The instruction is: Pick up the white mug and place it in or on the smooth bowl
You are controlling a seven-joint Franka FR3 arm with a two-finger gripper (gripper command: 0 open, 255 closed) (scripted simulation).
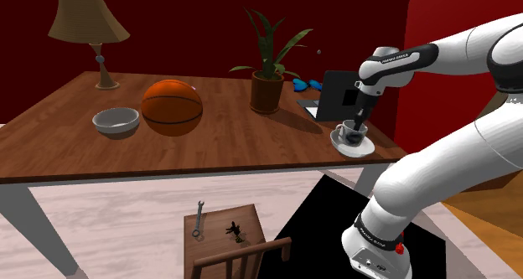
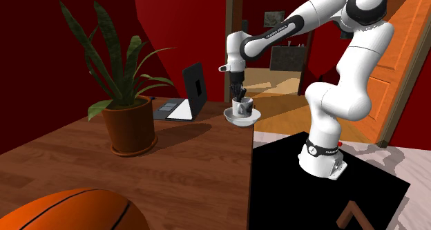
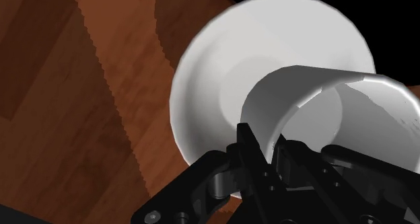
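The white mug (image 1: 350,133) stands on its white saucer (image 1: 353,147) at the wooden table's edge nearest the arm, in the shoulder view's right. My black gripper (image 1: 359,126) comes down from above and is shut on the mug's wall, one finger inside the rim and one outside. In the wrist view the fingers (image 3: 248,147) clasp the mug (image 3: 316,101) over the saucer (image 3: 222,75). From the second exterior view the gripper (image 2: 239,97) pinches the mug (image 2: 244,108). The smooth grey bowl (image 1: 116,121) sits far off at the shoulder view's left. Whether the saucer touches the table I cannot tell.
An orange basketball (image 1: 172,106) lies between bowl and mug. A potted plant (image 1: 266,89), an open laptop (image 1: 337,97) and a lamp (image 1: 92,30) stand along the back. Below the table a small wooden chair (image 1: 225,231) carries a wrench.
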